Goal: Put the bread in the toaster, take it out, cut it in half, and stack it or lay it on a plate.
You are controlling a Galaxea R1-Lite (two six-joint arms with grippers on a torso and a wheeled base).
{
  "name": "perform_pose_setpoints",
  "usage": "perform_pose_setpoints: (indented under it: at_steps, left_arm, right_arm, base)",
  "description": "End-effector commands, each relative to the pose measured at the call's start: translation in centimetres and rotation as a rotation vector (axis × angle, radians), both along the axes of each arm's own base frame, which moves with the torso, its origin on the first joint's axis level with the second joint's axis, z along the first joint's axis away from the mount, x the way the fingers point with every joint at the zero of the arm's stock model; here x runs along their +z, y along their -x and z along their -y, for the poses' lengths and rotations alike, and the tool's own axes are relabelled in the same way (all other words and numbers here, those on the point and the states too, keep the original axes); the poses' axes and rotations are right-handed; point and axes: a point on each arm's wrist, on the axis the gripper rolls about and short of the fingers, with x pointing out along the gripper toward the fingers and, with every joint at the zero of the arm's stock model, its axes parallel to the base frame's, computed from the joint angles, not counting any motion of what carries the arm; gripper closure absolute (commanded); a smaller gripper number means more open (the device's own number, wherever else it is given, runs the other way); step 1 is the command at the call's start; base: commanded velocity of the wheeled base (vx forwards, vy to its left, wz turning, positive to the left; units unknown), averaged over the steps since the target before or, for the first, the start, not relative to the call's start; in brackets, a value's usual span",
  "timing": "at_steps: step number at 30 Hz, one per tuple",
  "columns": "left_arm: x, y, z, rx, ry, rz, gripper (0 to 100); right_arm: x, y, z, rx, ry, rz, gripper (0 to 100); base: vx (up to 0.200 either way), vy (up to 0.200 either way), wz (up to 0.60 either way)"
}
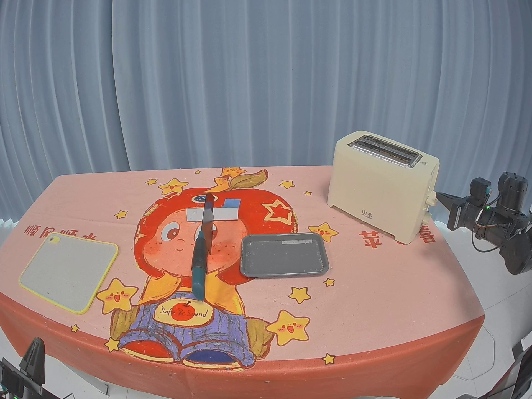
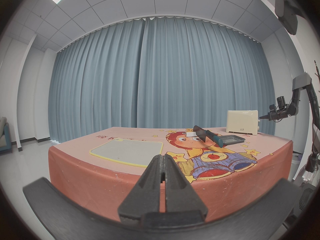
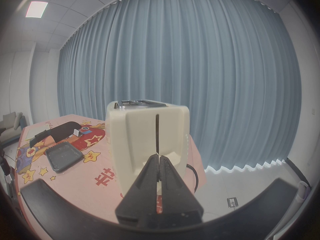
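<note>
1. Left gripper (image 2: 163, 157): low, off the near-left edge of the table (image 2: 83, 144); fingers closed tip to tip, empty.
2. Cutting board (image 1: 69, 270): flat, near-left on the table.
3. Knife (image 1: 200, 250): centre, teal handle nearest, blade lying over a white block (image 1: 221, 214).
4. Grey plate (image 1: 284, 257): just right of the knife.
5. Toaster (image 1: 382, 187): far right, 2 slots; whether bread sits inside cannot be told.
6. Right gripper (image 3: 158, 158): just beside the toaster's lever end; fingers pressed together, holding nothing.

Handling, judged: bread is light, soft and easily crushed; toasted, it is stiffer and crumbly. Pinch its upper edge gently.
</note>
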Motion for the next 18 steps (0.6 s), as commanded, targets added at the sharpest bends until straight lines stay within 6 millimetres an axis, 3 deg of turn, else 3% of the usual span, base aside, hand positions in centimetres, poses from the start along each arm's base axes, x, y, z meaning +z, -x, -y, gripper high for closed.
perform_pose_setpoints:
  at_steps: [1, 18]
  left_arm:
    - [-0.5, 0.0, 0.0, 0.001, 0.0, -0.001, 100]
    - [-0.5, 0.0, 0.0, 0.001, 0.0, -0.001, 100]
  right_arm:
    - [1.3, 0.6, 0.0, -0.001, 0.004, 0.048, 100]
    - [1.9, 1.8, -1.4, 0.045, 0.009, 0.059, 100]
  base:
    - [0.0, 0.0, 0.0]
    - [0.0, 0.0, 0.0]
